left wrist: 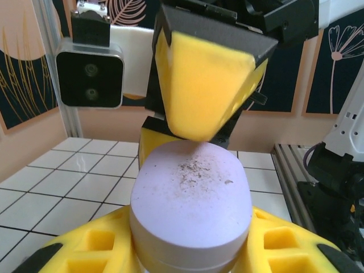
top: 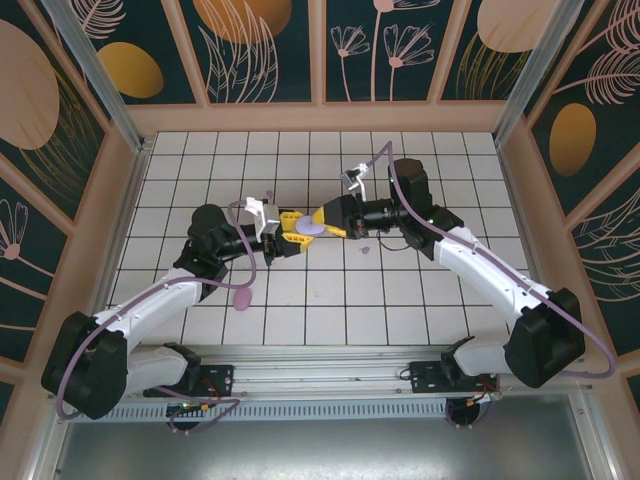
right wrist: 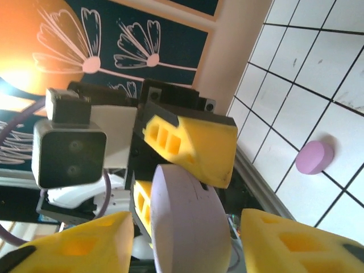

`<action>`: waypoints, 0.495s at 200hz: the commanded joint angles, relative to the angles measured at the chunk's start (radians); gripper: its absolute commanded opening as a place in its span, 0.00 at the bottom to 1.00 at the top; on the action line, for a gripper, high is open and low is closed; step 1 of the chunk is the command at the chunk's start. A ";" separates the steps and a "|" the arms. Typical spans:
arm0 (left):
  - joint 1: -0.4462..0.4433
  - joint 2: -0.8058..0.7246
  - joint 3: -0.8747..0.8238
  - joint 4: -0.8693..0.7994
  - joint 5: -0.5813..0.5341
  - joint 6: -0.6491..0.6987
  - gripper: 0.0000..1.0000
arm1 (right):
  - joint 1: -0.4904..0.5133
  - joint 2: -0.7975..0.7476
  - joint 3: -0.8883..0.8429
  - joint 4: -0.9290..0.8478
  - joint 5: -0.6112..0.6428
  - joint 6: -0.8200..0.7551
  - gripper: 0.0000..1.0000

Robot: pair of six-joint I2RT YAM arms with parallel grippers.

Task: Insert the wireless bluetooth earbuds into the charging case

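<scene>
A lavender oval charging case (top: 310,229) hangs lid-shut above the tiles, mid-table, between both grippers. My left gripper (left wrist: 190,244) is shut on it, a yellow pad pressed against each side of the case (left wrist: 190,182). My right gripper (right wrist: 187,227) faces it from the other side and stands open. Its pads lie on either side of the case (right wrist: 190,199), and the right-hand pad is clearly apart from it. One right finger (left wrist: 205,85) looms just above the case in the left wrist view. A tiny lavender earbud (top: 365,249) lies on the tiles under the right arm.
A pinkish oval case (top: 241,297) lies on the white tiled floor near the left arm and appears again as a pinkish case (right wrist: 314,157) on the tiles. Wooden walls with patterned panels (top: 320,115) close the workspace on three sides.
</scene>
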 commanded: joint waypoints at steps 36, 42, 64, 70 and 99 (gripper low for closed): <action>0.006 -0.058 0.093 -0.264 0.065 0.090 0.09 | -0.032 -0.171 0.157 -0.298 0.368 -0.429 0.58; 0.008 -0.059 0.104 -0.293 0.075 0.095 0.08 | -0.023 -0.190 0.153 -0.310 0.401 -0.469 0.59; 0.013 -0.059 0.131 -0.361 0.086 0.101 0.07 | 0.036 -0.222 0.154 -0.372 0.512 -0.594 0.61; 0.015 -0.059 0.136 -0.367 0.085 0.099 0.06 | 0.058 -0.222 0.160 -0.390 0.531 -0.629 0.62; 0.021 -0.064 0.143 -0.377 0.083 0.079 0.06 | 0.185 -0.199 0.166 -0.469 0.656 -0.782 0.66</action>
